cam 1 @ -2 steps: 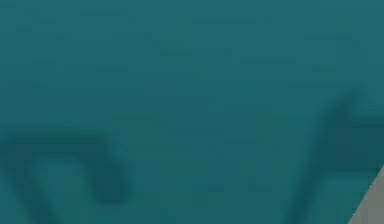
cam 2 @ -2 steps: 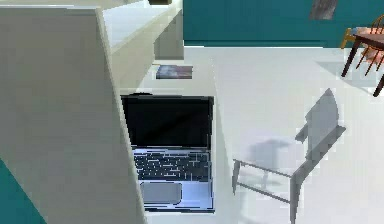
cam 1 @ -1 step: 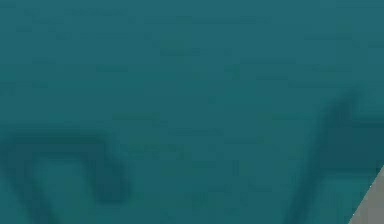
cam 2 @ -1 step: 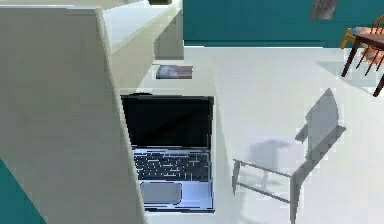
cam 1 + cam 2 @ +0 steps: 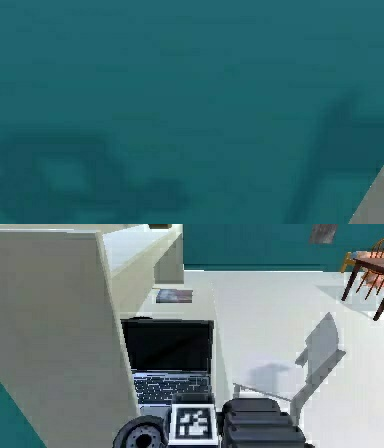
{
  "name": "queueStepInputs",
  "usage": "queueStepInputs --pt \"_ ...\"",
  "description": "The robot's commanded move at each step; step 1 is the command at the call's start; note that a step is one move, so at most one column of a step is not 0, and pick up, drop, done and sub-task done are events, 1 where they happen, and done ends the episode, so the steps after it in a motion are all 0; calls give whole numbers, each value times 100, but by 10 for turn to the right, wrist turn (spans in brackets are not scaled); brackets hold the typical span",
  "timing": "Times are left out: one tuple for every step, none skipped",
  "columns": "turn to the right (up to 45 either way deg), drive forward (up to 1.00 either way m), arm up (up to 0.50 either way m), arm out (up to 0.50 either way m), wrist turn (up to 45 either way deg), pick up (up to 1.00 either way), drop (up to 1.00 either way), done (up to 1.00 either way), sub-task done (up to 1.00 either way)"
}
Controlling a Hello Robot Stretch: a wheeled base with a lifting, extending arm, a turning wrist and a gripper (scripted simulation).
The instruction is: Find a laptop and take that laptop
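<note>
"Where did the laptop [image 5: 171, 372] lie from the hand [image 5: 146, 432]?"

"Just beyond it, farther out along the reach of the arm [image 5: 262, 422]. It stood with its lid up on what looked like a pale raised top, tight against a cream block [image 5: 60, 334]."

"And which way did it run?"

"Its long edge lay across the line of reach. The keyboard [image 5: 172, 389] was the part nearest the hand. The screen [image 5: 168, 349] rose at the far side and faced back toward it."

"Did the hand have hold of anything?"

"That could not be told. Its tip could not be made out, and the keyboard lay right at it, whether touching or just short."

"So what did the coming move call for?"

"By the look of it, a short reach outward onto the near edge. There was little room sideways, with the block close on one flank. A white chair [image 5: 318, 354] stood well off on the other."

"And ahead of the robot?"

"A teal wall [image 5: 180, 80], close up."
</note>
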Motion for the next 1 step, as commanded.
queueStepInputs --pt "0 0 0 8 0 0 0 0 0"
